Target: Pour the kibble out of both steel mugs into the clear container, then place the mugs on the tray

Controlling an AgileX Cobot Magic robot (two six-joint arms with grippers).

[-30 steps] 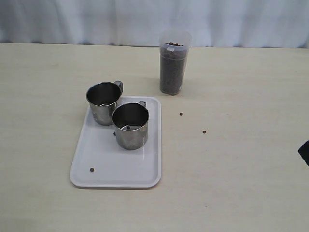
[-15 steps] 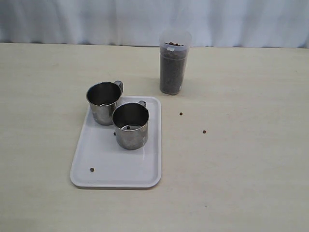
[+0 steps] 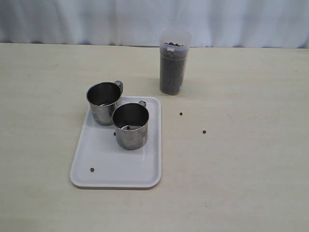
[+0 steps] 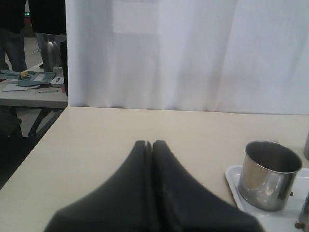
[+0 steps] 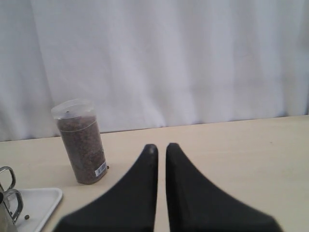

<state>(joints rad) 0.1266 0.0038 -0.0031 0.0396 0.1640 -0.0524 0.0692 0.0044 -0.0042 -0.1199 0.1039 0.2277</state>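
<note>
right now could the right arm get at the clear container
Probably yes: in the right wrist view the clear container stands upright ahead of the right gripper, with only bare table between. Its jaws are shut and would need opening.

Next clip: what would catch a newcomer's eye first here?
The tall clear container, filled nearly to the top with dark kibble, stands toward the far side of the table. Nearer, on the white tray, the rear steel mug and the front steel mug stand upright close together and look nearly empty. Two stray pellets lie on the table right of the tray.
</note>
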